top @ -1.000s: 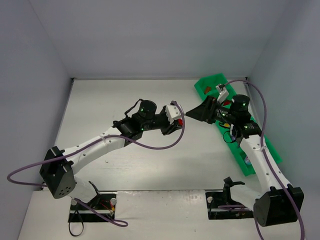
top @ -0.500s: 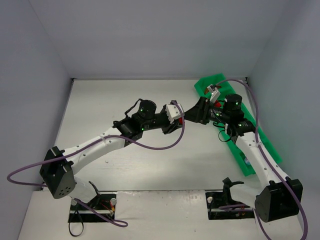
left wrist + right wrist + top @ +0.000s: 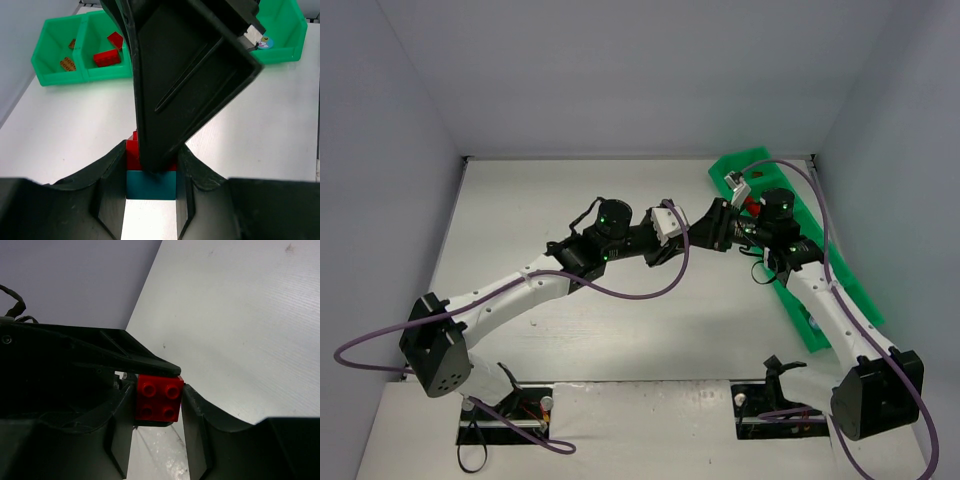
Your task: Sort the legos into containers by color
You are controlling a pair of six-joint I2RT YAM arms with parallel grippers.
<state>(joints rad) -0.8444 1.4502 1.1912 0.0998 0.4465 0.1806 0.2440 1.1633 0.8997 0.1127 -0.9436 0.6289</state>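
One red-teal stack [image 3: 146,178], right tool [image 3: 701,232] masking green tray [image 3: 107,73]

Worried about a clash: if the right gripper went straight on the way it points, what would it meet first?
The right gripper encloses the red brick; going on, it would probably meet the left gripper holding the attached teal brick.
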